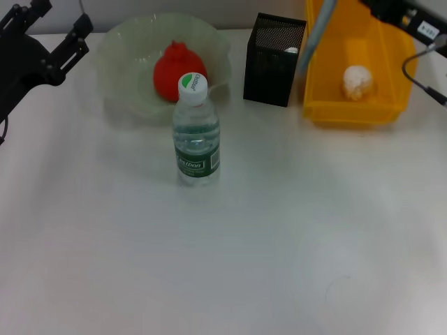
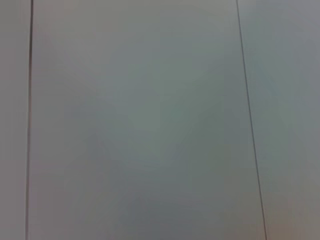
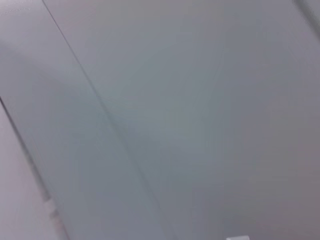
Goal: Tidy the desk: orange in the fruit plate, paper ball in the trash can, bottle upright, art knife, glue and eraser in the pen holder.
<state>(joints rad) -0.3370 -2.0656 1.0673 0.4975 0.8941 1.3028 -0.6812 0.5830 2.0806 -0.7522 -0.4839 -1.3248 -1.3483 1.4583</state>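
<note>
The orange (image 1: pixel 180 70) lies in the pale-green fruit plate (image 1: pixel 126 63) at the back of the desk (image 1: pixel 223 265). In front of the plate the bottle (image 1: pixel 197 132) stands upright with its white cap on. The black mesh pen holder (image 1: pixel 274 59) stands to the right, with something pale showing at its rim; art knife, glue and eraser are not visible as such. The paper ball (image 1: pixel 357 82) rests inside the yellow trash can (image 1: pixel 391 105). My left gripper (image 1: pixel 64 15) hovers open and empty at the back left. The right arm (image 1: pixel 401 14) shows at the top right.
A blurred grey-blue bar (image 1: pixel 316 35) slants down over the trash can's left wall. A black cable (image 1: pixel 419 77) loops beside the can's right side. Both wrist views show only plain grey surfaces with thin lines.
</note>
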